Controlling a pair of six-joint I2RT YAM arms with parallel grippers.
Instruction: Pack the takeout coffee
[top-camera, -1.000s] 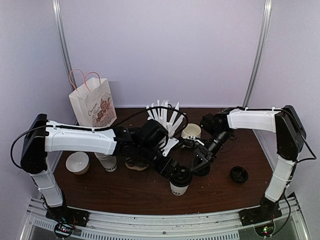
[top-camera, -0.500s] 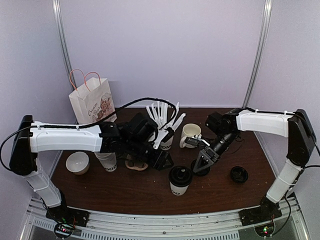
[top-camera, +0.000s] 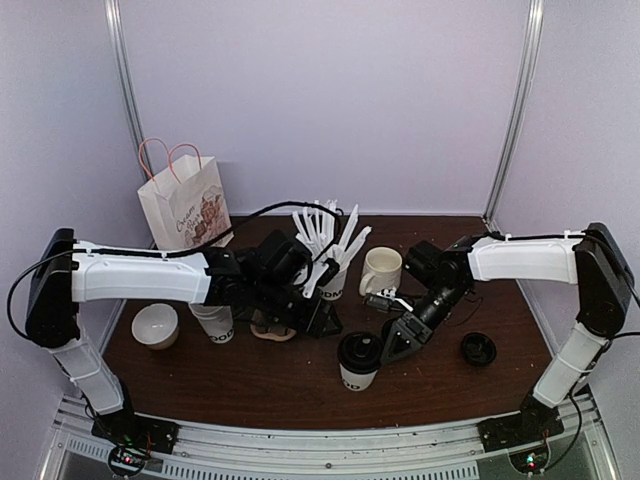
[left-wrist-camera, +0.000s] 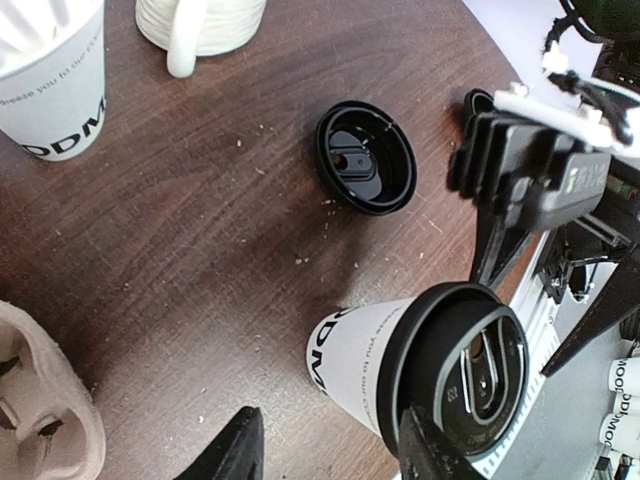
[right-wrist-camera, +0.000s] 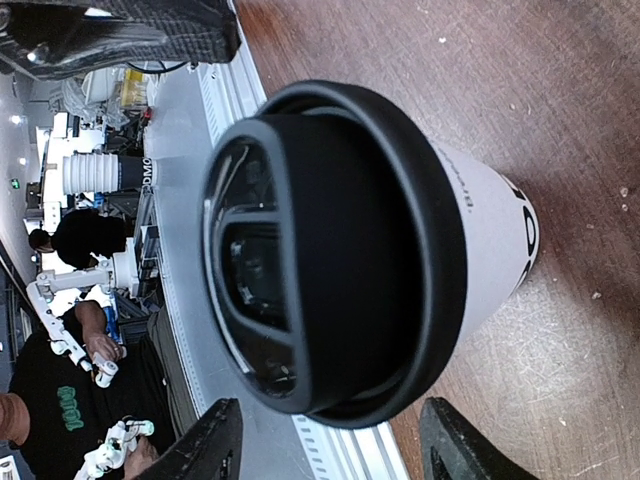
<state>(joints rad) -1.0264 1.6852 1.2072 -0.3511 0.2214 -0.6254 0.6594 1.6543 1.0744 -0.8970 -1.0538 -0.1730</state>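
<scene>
Top view: the lidded cup (top-camera: 360, 361) stands on the counter (top-camera: 280, 388) between the left gripper (top-camera: 324, 324) and the right gripper (top-camera: 398, 344). A second cup (top-camera: 215, 323) is half hidden under the left arm (top-camera: 150, 280).

Left wrist: the jaws are spread and empty, their tips showing at the bottom edge.

Right wrist: the jaws are spread, with the cup just ahead, untouched.

You have the tall white black-lidded paper cup (top-camera: 359, 364) upright on the dark wooden worktop (top-camera: 250, 385) (right end effector (top-camera: 393, 348) just beside it).
</scene>
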